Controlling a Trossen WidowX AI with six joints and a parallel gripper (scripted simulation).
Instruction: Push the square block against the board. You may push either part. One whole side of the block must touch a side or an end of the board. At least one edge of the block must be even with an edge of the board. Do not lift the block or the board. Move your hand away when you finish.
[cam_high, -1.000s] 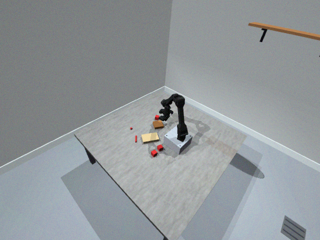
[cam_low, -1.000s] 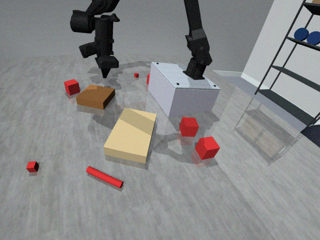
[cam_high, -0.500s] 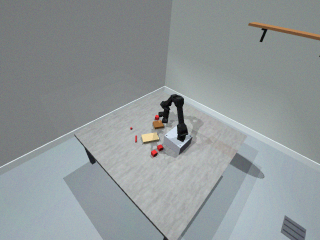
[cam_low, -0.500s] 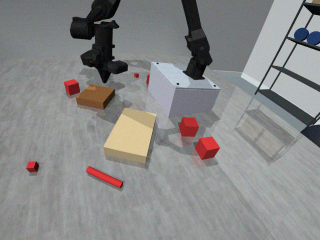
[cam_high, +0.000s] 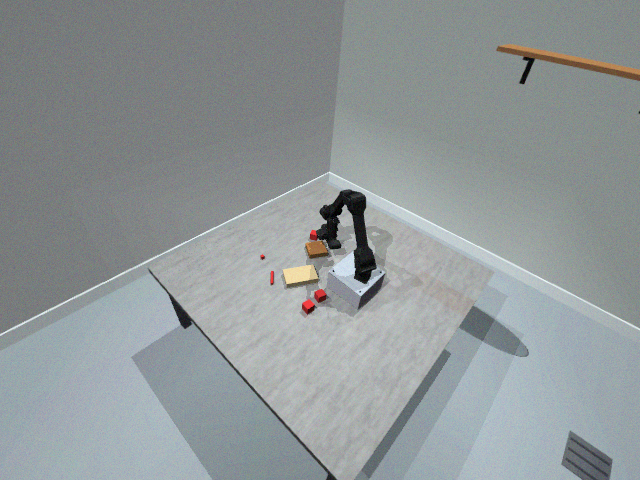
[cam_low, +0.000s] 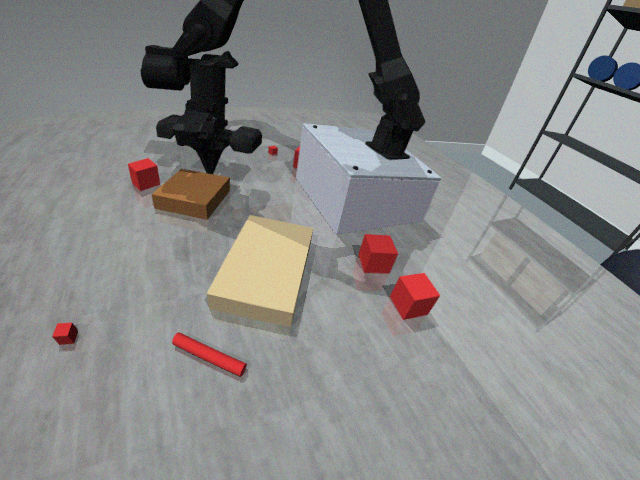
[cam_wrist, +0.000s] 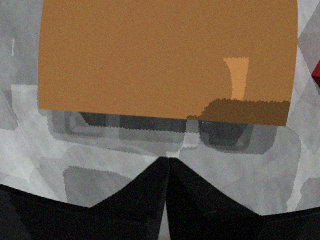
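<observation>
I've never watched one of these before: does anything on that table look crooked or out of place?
Only that the brown square block and the pale board lie apart and turned at different angles. The shut claw sits low behind the block.

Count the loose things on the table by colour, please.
Red cubes: 5
Red cylinder: 1
Brown square block: 1
Tan board: 1
Total: 8; another red piece behind the base is unclear.
</observation>
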